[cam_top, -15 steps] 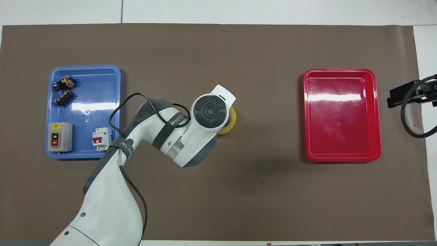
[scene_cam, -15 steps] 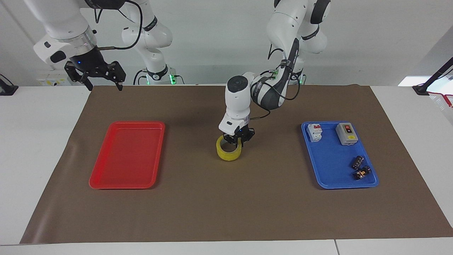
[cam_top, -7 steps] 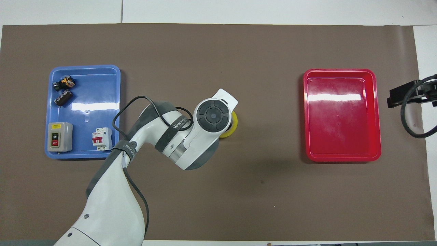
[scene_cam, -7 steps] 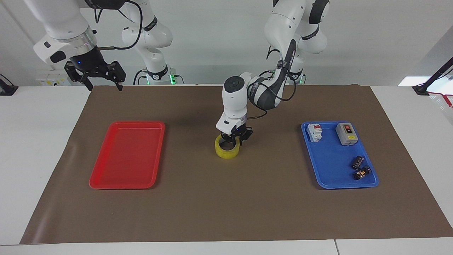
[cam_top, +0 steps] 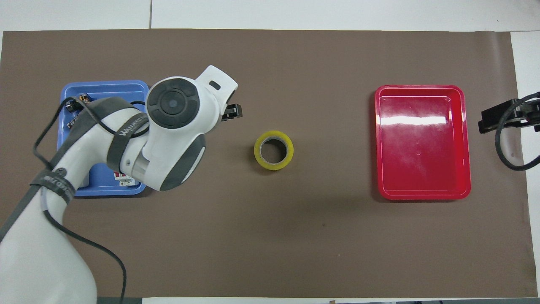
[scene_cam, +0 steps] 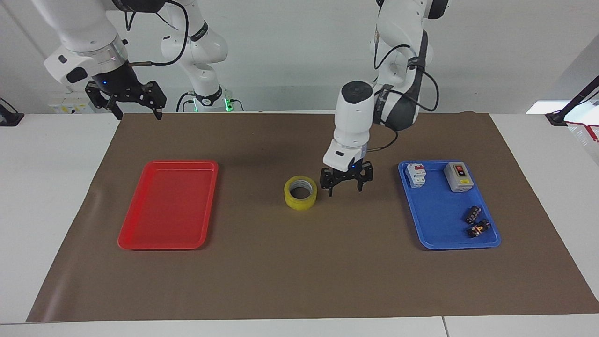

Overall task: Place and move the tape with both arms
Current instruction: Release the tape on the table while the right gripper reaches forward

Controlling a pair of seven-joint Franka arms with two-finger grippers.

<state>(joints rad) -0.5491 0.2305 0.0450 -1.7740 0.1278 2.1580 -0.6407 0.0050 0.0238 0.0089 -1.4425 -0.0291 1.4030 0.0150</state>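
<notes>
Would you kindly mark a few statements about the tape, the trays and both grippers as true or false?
1. The tape lies flat on the brown mat, between the trays. True.
2. The left gripper grips the tape. False: it is open, raised beside it.
3. The red tray holds the switch box. False: the box sits in the blue tray.
4. The right gripper hangs open near the right arm's end of the table. True.

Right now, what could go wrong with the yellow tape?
The tape roll lies flat and alone on the brown mat, and the red tray isn't close. The right gripper, open and waiting at the mat's corner, might nudge or tip it when grabbing. The open left gripper could bump it too.
</notes>
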